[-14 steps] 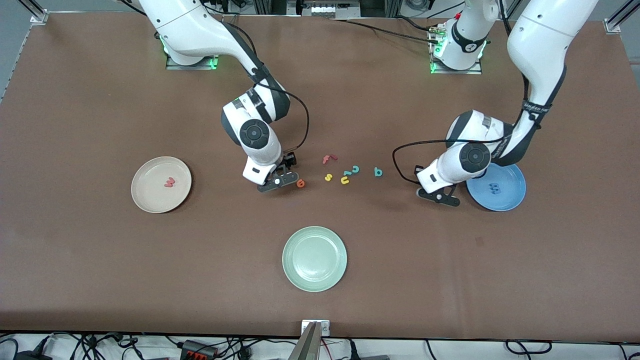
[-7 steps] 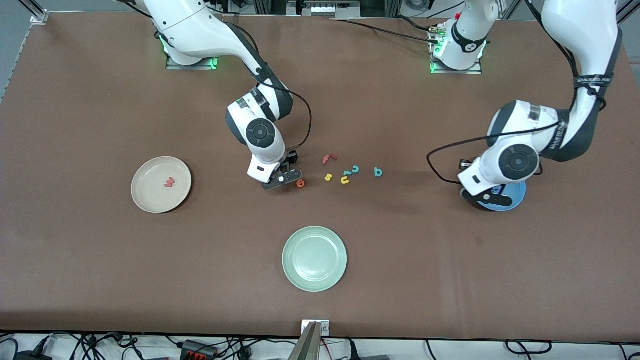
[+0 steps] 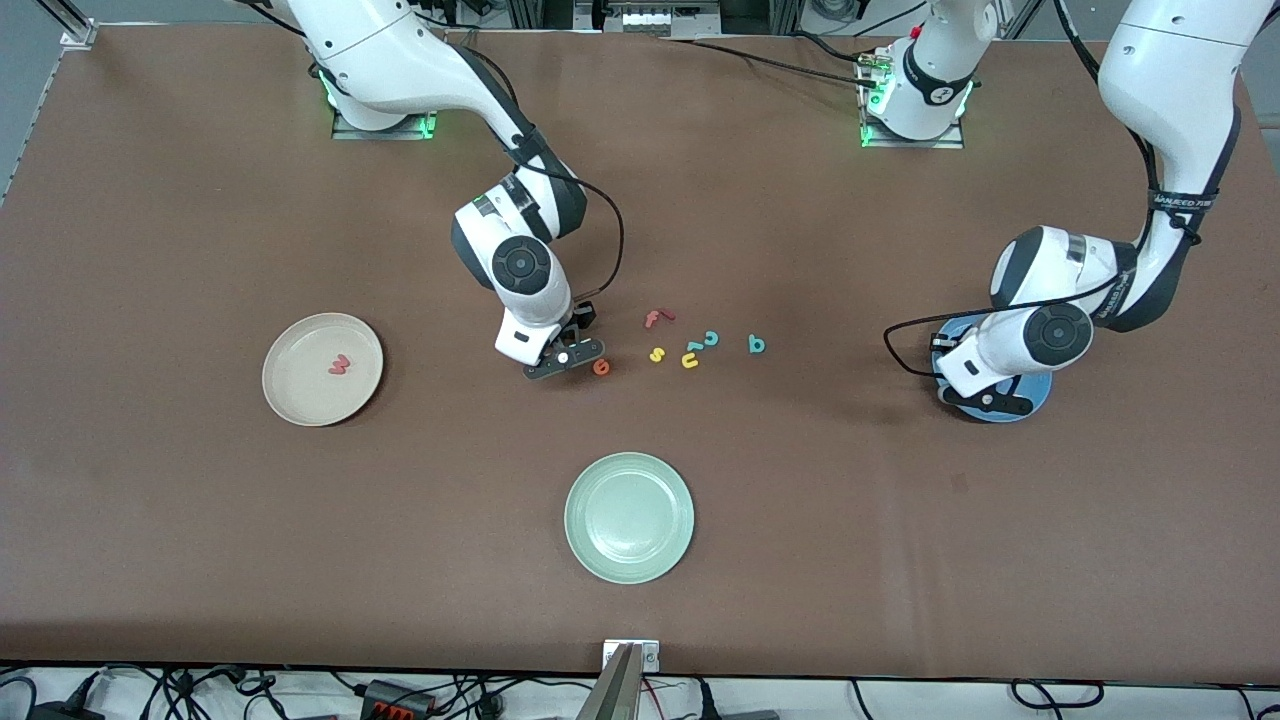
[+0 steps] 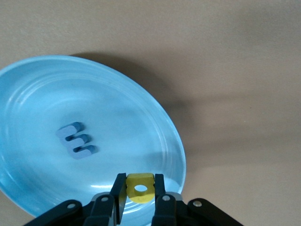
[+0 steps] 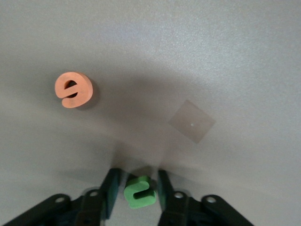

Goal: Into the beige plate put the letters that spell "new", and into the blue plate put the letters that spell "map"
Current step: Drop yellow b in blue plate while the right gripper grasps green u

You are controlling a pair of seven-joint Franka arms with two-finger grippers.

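Over the blue plate (image 4: pixel 117 108) (image 3: pixel 1038 388) hangs my left gripper (image 4: pixel 139 181) (image 3: pixel 985 400), shut on the yellow "a" (image 4: pixel 140 188). The blue "m" (image 4: pixel 75 141) lies in that plate. My right gripper (image 5: pixel 138 179) (image 3: pixel 565 358) is down at the table, open, its fingers close on either side of the green "n" (image 5: pixel 139 192) with thin gaps showing. The orange "e" (image 5: pixel 73 89) (image 3: pixel 601 366) lies just beside it. The red-pink "w" (image 3: pixel 339 365) rests in the beige plate (image 3: pixel 300 395). The teal "p" (image 3: pixel 757 345) lies on the table between the two grippers.
A red "f" (image 3: pixel 657 318), a yellow "s" (image 3: pixel 657 354), a yellow "u" (image 3: pixel 690 360) and a teal "c" (image 3: pixel 710 338) are scattered between the "e" and the "p". A pale green plate (image 3: pixel 628 517) sits nearer the front camera.
The left arm has carried its gripper from the table beside the blue plate to over that plate. The right gripper shifted slightly toward the orange "e" and stayed low.
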